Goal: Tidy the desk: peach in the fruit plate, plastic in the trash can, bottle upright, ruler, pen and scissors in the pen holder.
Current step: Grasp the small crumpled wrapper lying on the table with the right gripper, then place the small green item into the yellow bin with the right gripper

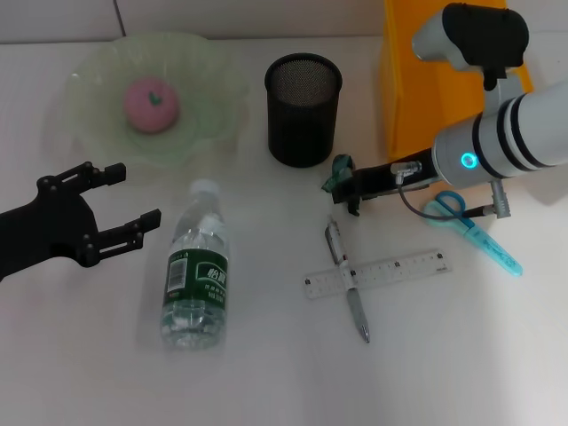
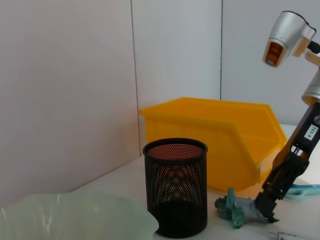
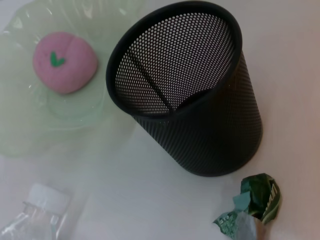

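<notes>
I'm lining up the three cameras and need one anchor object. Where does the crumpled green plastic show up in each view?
Head view: the crumpled green plastic sits at the right claw tip, beside the black mesh pen holder.
Left wrist view: low in the frame, between the pen holder and the right claw.
Right wrist view: bottom corner, below the pen holder.
Shared landmark: the pen holder.

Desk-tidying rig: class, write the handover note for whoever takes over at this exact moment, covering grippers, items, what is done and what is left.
Right gripper: low beside the pen holder, closing on the crumpled plastic.
Left gripper: open, hovering left of the bottle, holding nothing.
Done: peach lies in the fruit plate.
Left: plastic into the yellow trash can; bottle lies on its side, stand it up; ruler, pen lying across it, and scissors are on the desk and go into the empty holder.
</notes>
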`<action>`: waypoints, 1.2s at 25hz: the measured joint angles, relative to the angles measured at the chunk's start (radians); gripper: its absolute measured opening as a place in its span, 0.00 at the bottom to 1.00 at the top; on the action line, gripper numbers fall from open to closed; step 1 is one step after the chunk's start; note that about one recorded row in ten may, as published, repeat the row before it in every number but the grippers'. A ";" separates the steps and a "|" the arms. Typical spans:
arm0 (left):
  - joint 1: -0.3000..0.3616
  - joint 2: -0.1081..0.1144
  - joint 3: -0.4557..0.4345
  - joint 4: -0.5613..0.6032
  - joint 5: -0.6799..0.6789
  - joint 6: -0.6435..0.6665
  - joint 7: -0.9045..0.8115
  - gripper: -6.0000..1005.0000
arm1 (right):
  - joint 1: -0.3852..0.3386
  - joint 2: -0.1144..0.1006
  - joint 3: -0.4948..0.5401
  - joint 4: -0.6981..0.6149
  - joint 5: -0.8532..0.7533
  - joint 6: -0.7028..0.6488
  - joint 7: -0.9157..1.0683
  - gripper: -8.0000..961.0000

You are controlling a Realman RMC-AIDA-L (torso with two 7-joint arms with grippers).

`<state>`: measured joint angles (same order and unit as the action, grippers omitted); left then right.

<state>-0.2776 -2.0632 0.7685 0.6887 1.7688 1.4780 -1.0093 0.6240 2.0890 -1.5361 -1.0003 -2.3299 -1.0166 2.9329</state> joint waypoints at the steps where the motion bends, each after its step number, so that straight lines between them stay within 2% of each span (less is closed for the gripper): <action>1: 0.000 0.000 0.000 0.000 0.000 0.000 0.000 0.80 | 0.004 0.000 0.000 0.008 0.000 0.002 0.000 0.49; 15: -0.003 0.000 0.000 -0.020 0.014 0.003 0.024 0.80 | 0.046 -0.002 -0.008 0.084 0.003 0.031 -0.019 0.34; 19: -0.003 0.000 -0.001 -0.021 0.015 0.003 0.032 0.80 | 0.059 -0.002 -0.009 0.111 0.003 0.047 -0.038 0.14; 22: -0.002 0.000 -0.006 -0.023 0.014 0.011 0.033 0.80 | 0.057 -0.002 -0.009 0.109 0.003 0.048 -0.048 0.12; 25: -0.001 0.000 -0.008 -0.023 0.014 0.015 0.033 0.80 | 0.035 0.001 -0.009 0.068 0.003 0.037 -0.057 0.10; 28: 0.002 0.000 -0.008 -0.023 0.014 0.015 0.033 0.80 | -0.006 0.001 -0.010 -0.009 0.008 0.010 -0.058 0.09; 29: 0.004 0.000 -0.008 -0.023 0.013 0.015 0.034 0.80 | -0.041 -0.001 -0.010 -0.075 0.015 -0.012 -0.057 0.08; 30: 0.004 0.000 -0.008 -0.023 0.013 0.015 0.034 0.80 | -0.041 -0.001 -0.010 -0.075 0.015 -0.012 -0.057 0.08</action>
<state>-0.2735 -2.0631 0.7608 0.6657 1.7820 1.4934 -0.9757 0.5834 2.0881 -1.5458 -1.0752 -2.3148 -1.0283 2.8757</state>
